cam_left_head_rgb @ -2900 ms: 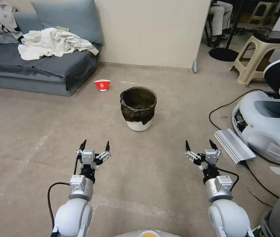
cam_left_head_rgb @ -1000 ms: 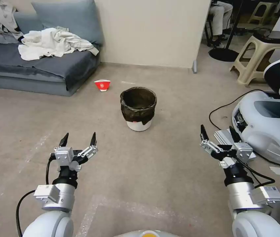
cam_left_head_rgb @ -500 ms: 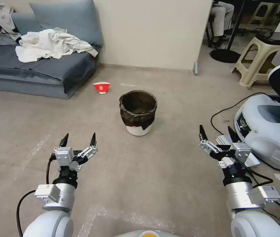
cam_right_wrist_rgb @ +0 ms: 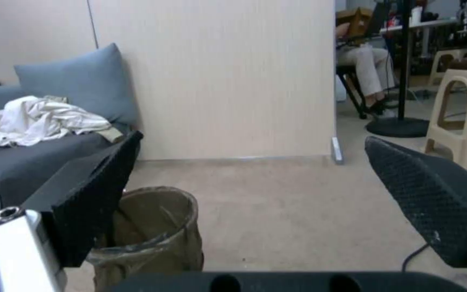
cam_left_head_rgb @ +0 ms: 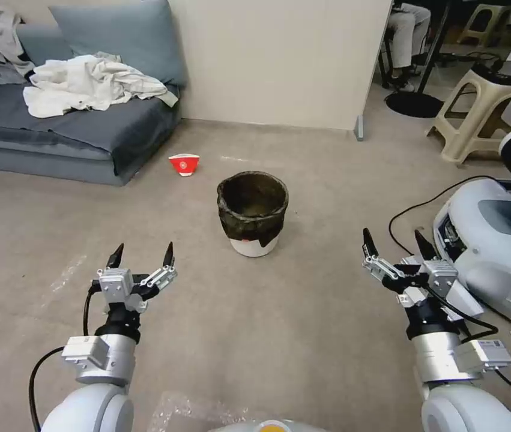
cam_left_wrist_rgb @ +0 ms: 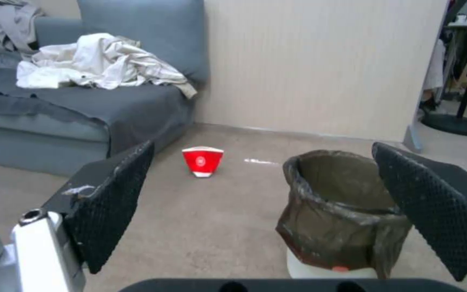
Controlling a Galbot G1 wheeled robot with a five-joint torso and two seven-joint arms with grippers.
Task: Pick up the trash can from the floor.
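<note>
Both arms are glossy white with silver cylindrical wrist sections and black cables looping alongside. The left claw (cam_left_head_rgb: 141,255) and right claw (cam_left_head_rgb: 394,246) have metal linkages and pointed black fingers with cross-hatched rubber pads (cam_left_wrist_rgb: 112,202).

Even indoor light, soft shadows, wide-angle bowing, blurry wrist views

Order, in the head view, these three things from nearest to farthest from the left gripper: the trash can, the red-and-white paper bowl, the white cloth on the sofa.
From the left gripper, which is open above the floor:
1. The trash can, ahead and toward the robot's right, standing on the floor.
2. The red-and-white paper bowl, farther ahead, near the sofa's corner.
3. The white cloth, farthest, up on the sofa at the left.
</note>
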